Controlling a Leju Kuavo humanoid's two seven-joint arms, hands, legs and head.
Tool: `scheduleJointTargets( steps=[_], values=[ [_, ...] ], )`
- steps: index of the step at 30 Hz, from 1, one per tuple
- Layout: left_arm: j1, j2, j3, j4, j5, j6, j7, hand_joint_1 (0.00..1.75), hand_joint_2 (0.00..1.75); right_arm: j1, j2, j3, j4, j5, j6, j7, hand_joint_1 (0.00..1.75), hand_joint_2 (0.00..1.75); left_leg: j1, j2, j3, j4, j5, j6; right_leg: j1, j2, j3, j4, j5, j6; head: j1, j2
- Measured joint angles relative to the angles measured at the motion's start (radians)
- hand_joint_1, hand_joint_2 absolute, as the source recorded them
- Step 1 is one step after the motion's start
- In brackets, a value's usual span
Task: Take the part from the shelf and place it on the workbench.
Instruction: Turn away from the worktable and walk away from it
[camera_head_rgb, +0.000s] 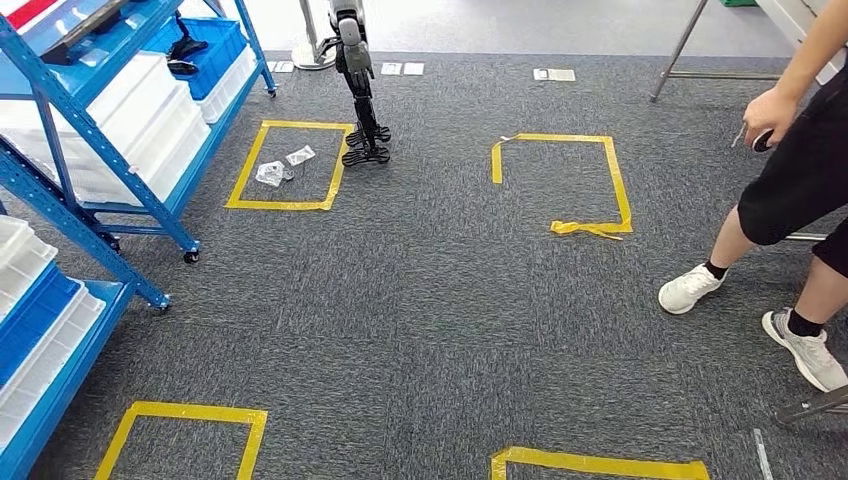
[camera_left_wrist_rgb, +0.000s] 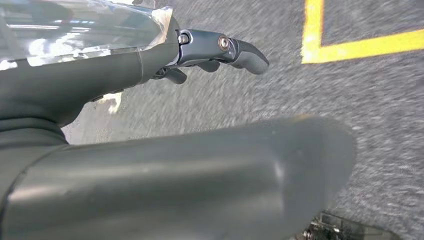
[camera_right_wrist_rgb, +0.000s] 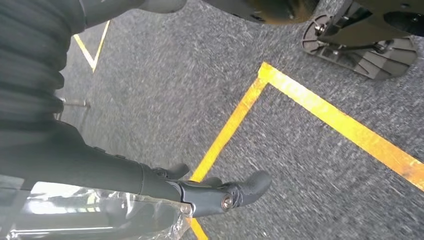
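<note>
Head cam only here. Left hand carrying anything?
Observer: A clear plastic bag lies against the left hand. I cannot tell whether the hand grips it.
Operator: Right hand?
Observer: Same there: a second clear bag sits against the right hand, grip unclear.
Operator: Where's the right hand hanging?
Observer: Over grey carpet, its fingertips above a yellow tape line.

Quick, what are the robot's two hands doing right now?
Left hand: open and empty, with clear plastic against it.
Right hand: open and empty, with clear plastic against it.
</note>
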Motion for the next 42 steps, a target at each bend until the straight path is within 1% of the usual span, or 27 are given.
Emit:
scheduleJointTargets(
  steps=[1,2,4,5,7,8,10,11,13,15,17,19,20,22,23,24,26,28,30,32,34,35,36,37,39,41,42],
  values=[
    [-0.002,0.000,-0.003,0.000,-0.007,-0.003,-0.001,0.00,0.00,0.002,0.000,0.000,0.000,-0.005,-0.001,0.000,0.00,1.75,-0.002,0.038,-0.023,0.052,-0.029,-0.002,0.003,-0.014,0.000,0.000,0.000,-0.005,-0.003,0.000],
    [-0.004,0.000,-0.008,0.000,-0.016,-0.006,-0.001,0.00,0.00,0.005,-0.001,-0.002,0.000,-0.013,-0.004,0.000,0.00,1.75,-0.002,0.060,-0.053,0.117,-0.061,-0.003,0.007,-0.029,0.000,0.000,-0.002,-0.010,-0.006,0.000],
    [-0.007,-0.001,-0.019,0.000,-0.030,-0.012,-0.001,0.00,0.00,0.013,-0.001,-0.008,0.000,-0.030,-0.012,-0.003,0.00,1.75,-0.002,0.073,-0.102,0.220,-0.097,-0.002,0.015,-0.061,0.000,0.000,-0.005,-0.016,-0.006,0.000],
    [-0.007,0.000,-0.023,0.000,-0.034,-0.014,-0.001,0.00,0.00,0.016,-0.002,-0.012,0.000,-0.035,-0.016,-0.005,0.00,1.75,-0.002,0.074,-0.104,0.226,-0.090,0.001,0.017,-0.076,0.001,0.000,-0.007,-0.019,-0.006,0.000],
    [-0.006,0.001,-0.027,0.000,-0.037,-0.015,-0.001,0.00,0.00,0.019,-0.002,-0.019,0.000,-0.039,-0.020,-0.008,0.00,1.75,-0.006,0.091,-0.051,0.133,-0.035,0.012,0.021,-0.101,0.006,0.000,-0.010,-0.023,-0.007,0.000],
    [-0.008,0.002,-0.029,0.000,-0.038,-0.016,-0.001,0.00,0.00,0.020,-0.001,-0.021,0.000,-0.040,-0.021,-0.009,0.00,1.75,-0.012,0.117,-0.015,0.066,-0.011,0.020,0.024,-0.112,0.009,0.000,-0.012,-0.024,-0.006,0.000],
    [-0.013,0.004,-0.034,-0.001,-0.038,-0.015,-0.001,0.00,0.00,0.021,-0.001,-0.023,0.000,-0.041,-0.023,-0.009,0.00,1.75,-0.025,0.156,0.027,-0.019,0.010,0.032,0.031,-0.133,0.011,0.000,-0.016,-0.022,-0.005,0.000],
    [-0.016,0.005,-0.036,-0.001,-0.039,-0.015,-0.001,0.00,0.00,0.021,-0.001,-0.025,0.000,-0.042,-0.023,-0.009,0.00,1.75,-0.030,0.160,0.029,-0.031,0.008,0.035,0.034,-0.144,0.011,0.000,-0.017,-0.020,-0.005,0.000],
    [-0.015,0.006,-0.039,-0.001,-0.039,-0.015,-0.001,0.00,0.00,0.021,-0.002,-0.027,0.000,-0.042,-0.024,-0.009,0.00,1.75,-0.029,0.132,0.031,-0.043,0.015,0.041,0.035,-0.159,0.015,-0.002,-0.021,-0.013,-0.006,0.000],
    [-0.013,0.007,-0.042,-0.001,-0.040,-0.016,-0.002,0.00,0.00,0.022,-0.003,-0.027,0.000,-0.044,-0.024,-0.009,0.00,1.75,-0.020,0.106,0.039,-0.059,0.026,0.049,0.034,-0.114,0.005,0.029,-0.042,-0.007,-0.004,0.000],
    [-0.016,0.007,-0.046,-0.001,-0.045,-0.020,-0.008,0.00,0.00,0.023,-0.003,-0.029,0.000,-0.048,-0.023,-0.006,0.00,1.75,-0.014,0.080,0.041,-0.065,0.033,0.055,0.030,-0.048,-0.044,0.135,-0.089,-0.009,-0.001,0.000],
    [-0.019,0.007,-0.050,-0.001,-0.049,-0.023,-0.016,0.00,0.00,0.025,-0.002,-0.029,0.000,-0.047,-0.021,-0.002,0.00,1.75,-0.012,0.047,0.038,-0.064,0.036,0.056,0.025,-0.028,-0.098,0.247,-0.126,-0.006,0.000,0.000],
    [-0.018,0.006,-0.051,-0.001,-0.050,-0.021,-0.019,0.00,0.00,0.026,-0.002,-0.029,0.000,-0.045,-0.020,0.000,0.00,1.75,-0.011,0.030,0.038,-0.063,0.037,0.055,0.023,-0.025,-0.107,0.261,-0.123,0.002,0.000,0.000],
    [-0.016,0.004,-0.051,-0.001,-0.049,-0.013,-0.022,0.00,0.00,0.027,-0.002,-0.029,0.000,-0.038,-0.020,-0.001,0.00,1.75,-0.006,-0.003,0.038,-0.061,0.038,0.049,0.015,-0.016,-0.073,0.179,-0.076,0.025,0.000,0.000],
    [-0.016,0.003,-0.051,-0.001,-0.049,-0.008,-0.023,0.00,0.00,0.027,-0.002,-0.029,0.000,-0.035,-0.020,-0.002,0.00,1.75,-0.005,-0.018,0.037,-0.058,0.038,0.043,0.008,0.007,-0.043,0.109,-0.048,0.037,0.001,0.000],
    [-0.016,0.003,-0.051,-0.001,-0.049,-0.006,-0.021,0.00,0.00,0.027,-0.001,-0.029,0.000,-0.033,-0.021,-0.003,0.00,1.75,-0.005,-0.032,0.033,-0.053,0.038,0.036,0.003,0.027,-0.020,0.052,-0.026,0.041,0.002,0.000],
    [-0.014,0.003,-0.051,-0.001,-0.049,-0.004,-0.014,0.00,0.00,0.026,0.000,-0.029,0.000,-0.034,-0.023,-0.006,0.00,1.75,-0.007,-0.054,0.024,-0.048,0.038,0.023,-0.001,0.051,0.000,0.001,-0.009,0.032,0.002,0.000],
    [-0.007,0.002,-0.051,-0.001,-0.050,-0.006,-0.005,0.00,0.00,0.023,0.002,-0.029,0.000,-0.035,-0.027,-0.006,0.00,1.75,-0.004,-0.067,0.019,-0.049,0.042,0.014,0.001,0.029,0.004,0.001,-0.005,0.014,-0.001,0.000],
    [-0.003,0.000,-0.051,-0.001,-0.050,-0.008,0.002,0.00,0.00,0.023,0.003,-0.030,0.000,-0.034,-0.030,-0.004,0.00,1.75,-0.004,-0.026,0.004,-0.021,0.024,0.006,-0.001,0.006,0.007,-0.001,-0.001,0.001,-0.005,0.000],
    [-0.005,-0.003,-0.051,-0.001,-0.048,-0.011,0.004,0.00,0.00,0.027,0.002,-0.030,0.000,-0.031,-0.030,0.000,0.00,1.75,-0.006,0.042,-0.045,0.082,-0.034,0.000,0.002,-0.022,0.006,-0.002,-0.001,-0.009,-0.012,0.000],
    [-0.007,-0.006,-0.051,-0.001,-0.045,-0.011,0.002,0.00,0.00,0.032,0.001,-0.030,0.000,-0.027,-0.029,0.005,0.00,1.75,-0.004,0.069,-0.104,0.204,-0.085,-0.003,0.008,-0.054,0.005,-0.002,-0.004,-0.016,-0.016,0.000],
    [-0.006,-0.008,-0.051,-0.001,-0.043,-0.011,0.000,0.00,0.00,0.033,0.000,-0.030,0.000,-0.024,-0.027,0.008,0.00,1.75,-0.003,0.073,-0.116,0.230,-0.087,-0.003,0.009,-0.069,0.006,-0.002,-0.006,-0.018,-0.016,0.000],
    [-0.004,-0.009,-0.051,-0.001,-0.041,-0.011,-0.005,0.00,0.00,0.033,0.000,-0.030,0.000,-0.022,-0.025,0.011,0.00,1.75,-0.003,0.076,-0.109,0.217,-0.071,-0.001,0.011,-0.083,0.007,-0.002,-0.007,-0.019,-0.016,0.000],
    [-0.004,-0.009,-0.051,-0.001,-0.040,-0.012,-0.011,0.00,0.00,0.033,0.000,-0.030,0.000,-0.020,-0.024,0.013,0.00,1.75,-0.004,0.084,-0.082,0.168,-0.041,0.003,0.012,-0.097,0.009,-0.002,-0.009,-0.020,-0.016,0.000],
    [-0.006,-0.008,-0.051,-0.001,-0.043,-0.013,-0.022,0.00,0.00,0.032,0.000,-0.030,0.000,-0.020,-0.024,0.015,0.00,1.75,-0.012,0.129,-0.010,0.035,0.011,0.016,0.017,-0.120,0.015,-0.002,-0.014,-0.019,-0.016,0.000],
    [-0.009,-0.007,-0.051,-0.002,-0.048,-0.013,-0.028,0.00,0.00,0.032,0.001,-0.030,0.000,-0.019,-0.027,0.015,0.00,1.75,-0.023,0.158,0.022,-0.031,0.024,0.027,0.022,-0.140,0.019,-0.002,-0.019,-0.012,-0.015,0.000],
    [-0.010,-0.006,-0.052,-0.002,-0.049,-0.013,-0.029,0.00,0.00,0.032,0.001,-0.030,0.000,-0.018,-0.028,0.015,0.00,1.75,-0.028,0.152,0.021,-0.034,0.021,0.029,0.023,-0.150,0.021,-0.004,-0.021,-0.007,-0.015,0.000]
  ],
)
